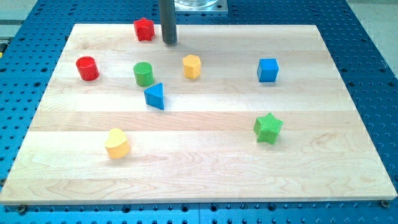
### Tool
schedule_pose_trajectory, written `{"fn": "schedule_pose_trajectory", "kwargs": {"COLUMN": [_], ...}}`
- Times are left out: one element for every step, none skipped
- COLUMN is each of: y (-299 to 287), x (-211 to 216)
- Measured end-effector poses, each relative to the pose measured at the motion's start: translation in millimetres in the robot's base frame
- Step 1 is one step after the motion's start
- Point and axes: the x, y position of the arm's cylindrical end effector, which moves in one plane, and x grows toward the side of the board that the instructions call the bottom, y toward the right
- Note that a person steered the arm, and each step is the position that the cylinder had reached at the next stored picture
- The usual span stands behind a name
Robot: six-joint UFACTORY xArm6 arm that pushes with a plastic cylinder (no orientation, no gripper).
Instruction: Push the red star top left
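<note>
Nearest the view's bottom: yellow heart-shaped plastic block [117, 144] on pale wooden board [205, 168]. Red star-shaped plastic block [143, 29] at board's top edge, left of centre. Rod's tip [169, 42] just right of it, apart, grasping nothing.

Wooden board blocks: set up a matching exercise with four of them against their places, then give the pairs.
Column one:
1. red star block
2. green star block
3. blue cube block
4. yellow heart-shaped block

Column two:
A. the view's lower left
B. the view's top, just left of my tip
C. the view's lower right
D. the view's upper right

Pairs: 1-B, 2-C, 3-D, 4-A
</note>
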Motion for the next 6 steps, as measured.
{"fn": "schedule_pose_trajectory", "kwargs": {"y": [-18,-58,-100,-77,-106,-132], "x": [-12,-2,11,-11,-31,-18]}}
